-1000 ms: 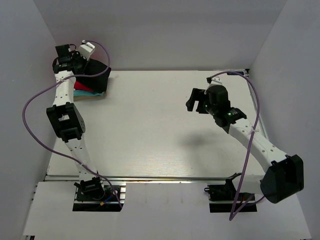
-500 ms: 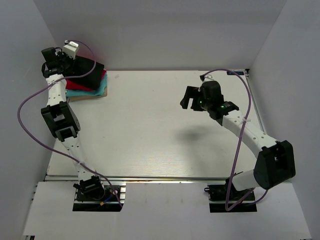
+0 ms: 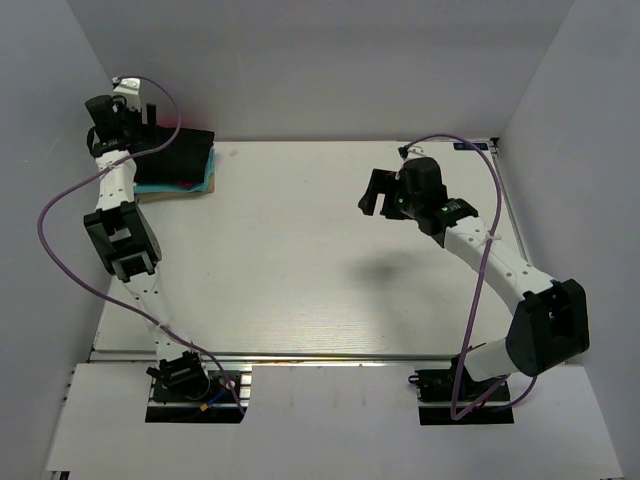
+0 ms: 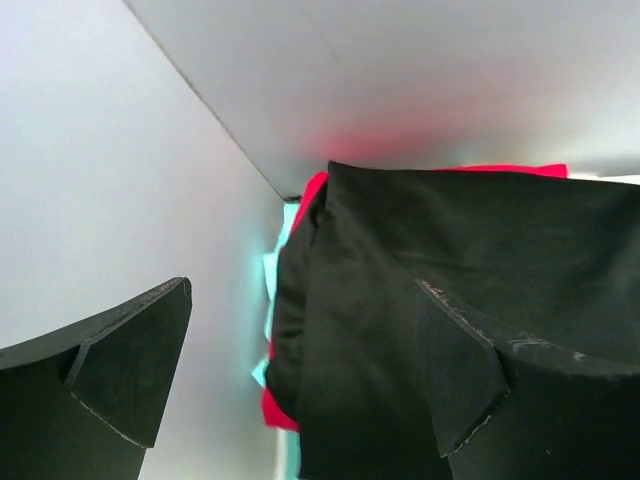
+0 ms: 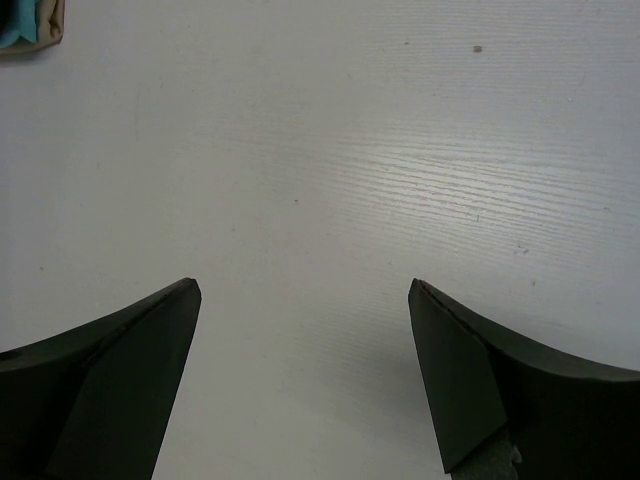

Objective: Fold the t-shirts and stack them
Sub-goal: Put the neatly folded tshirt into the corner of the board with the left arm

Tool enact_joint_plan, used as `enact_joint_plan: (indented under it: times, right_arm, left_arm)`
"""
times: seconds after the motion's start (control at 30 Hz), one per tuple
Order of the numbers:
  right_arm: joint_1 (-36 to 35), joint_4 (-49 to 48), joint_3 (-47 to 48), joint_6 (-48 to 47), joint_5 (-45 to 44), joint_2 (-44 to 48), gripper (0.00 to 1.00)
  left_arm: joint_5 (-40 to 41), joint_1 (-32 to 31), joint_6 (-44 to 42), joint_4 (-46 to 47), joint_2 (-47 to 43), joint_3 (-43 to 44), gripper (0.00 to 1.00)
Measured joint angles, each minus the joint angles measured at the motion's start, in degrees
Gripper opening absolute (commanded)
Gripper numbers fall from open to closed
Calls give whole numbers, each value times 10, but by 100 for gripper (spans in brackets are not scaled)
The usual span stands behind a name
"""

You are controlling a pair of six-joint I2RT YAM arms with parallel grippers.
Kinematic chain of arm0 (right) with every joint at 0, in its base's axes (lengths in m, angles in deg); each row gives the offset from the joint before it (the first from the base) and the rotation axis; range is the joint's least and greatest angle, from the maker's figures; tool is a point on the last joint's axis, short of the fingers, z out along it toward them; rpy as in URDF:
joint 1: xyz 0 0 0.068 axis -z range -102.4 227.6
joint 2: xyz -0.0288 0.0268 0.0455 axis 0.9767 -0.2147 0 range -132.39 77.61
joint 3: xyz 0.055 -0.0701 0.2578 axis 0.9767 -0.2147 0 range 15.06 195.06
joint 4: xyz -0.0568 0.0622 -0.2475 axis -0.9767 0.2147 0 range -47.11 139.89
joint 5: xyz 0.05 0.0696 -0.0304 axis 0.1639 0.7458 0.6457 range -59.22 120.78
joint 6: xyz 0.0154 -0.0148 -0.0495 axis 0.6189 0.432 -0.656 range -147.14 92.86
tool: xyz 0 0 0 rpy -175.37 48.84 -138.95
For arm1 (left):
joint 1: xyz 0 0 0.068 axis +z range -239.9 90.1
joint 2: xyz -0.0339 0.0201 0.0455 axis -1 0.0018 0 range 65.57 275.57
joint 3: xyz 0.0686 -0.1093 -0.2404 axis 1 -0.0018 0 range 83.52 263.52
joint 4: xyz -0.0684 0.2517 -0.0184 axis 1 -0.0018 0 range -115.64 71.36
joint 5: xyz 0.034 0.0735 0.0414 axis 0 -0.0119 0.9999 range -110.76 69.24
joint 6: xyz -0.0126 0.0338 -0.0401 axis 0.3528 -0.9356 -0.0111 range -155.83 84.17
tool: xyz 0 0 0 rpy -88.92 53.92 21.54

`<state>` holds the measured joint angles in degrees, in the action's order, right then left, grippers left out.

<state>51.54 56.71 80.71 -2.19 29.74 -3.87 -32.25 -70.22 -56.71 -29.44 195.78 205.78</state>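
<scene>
At the left tool: spread wide, clamped on nothing, drawn back up toward the far left corner. Just ahead of it and below, running under its right finger: the black shirt, let go and lying flat as the top layer of the stack.

A second ago, bunched and lifted at that tool. Half a second ago, laid down with red plainly showing beside it. Now spread over nearly the whole pile. Peeking out beneath, on the side of the tool's left finger: edges of red and teal. Tan caught only as a sliver in the right wrist view, under the teal.

Judged from that: placing done, release done, stacking probably finished, with no other shirt visible in these views.

Long axis of the black fold: away from the left tool, rightward along the back wall, short side toward the arm bases. Rounded folded edge turned toward the tool.

At the right tool: also apart and empty, hovering over bare bench, well to the right of the stack, and nudged slightly toward it over the last second.
</scene>
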Motion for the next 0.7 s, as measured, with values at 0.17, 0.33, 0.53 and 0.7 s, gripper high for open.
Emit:
enact_joint_plan:
  times: [0.17,0.33,0.53,0.7]
  right_arm:
    - [0,1,-12,0,-2,19,90]
    - [0,-3,-49,0,-26,71,90]
    - [0,-3,-119,1,-57,120,90]
    - [0,1,-161,2,-77,132,90]
  left_arm:
    - [-5,-5,52,-14,-61,-92,100]
    - [-50,-24,158,-33,-205,-266,100]
    - [-58,-122,276,24,-504,-588,100]
    - [-31,-228,317,52,-650,-687,100]
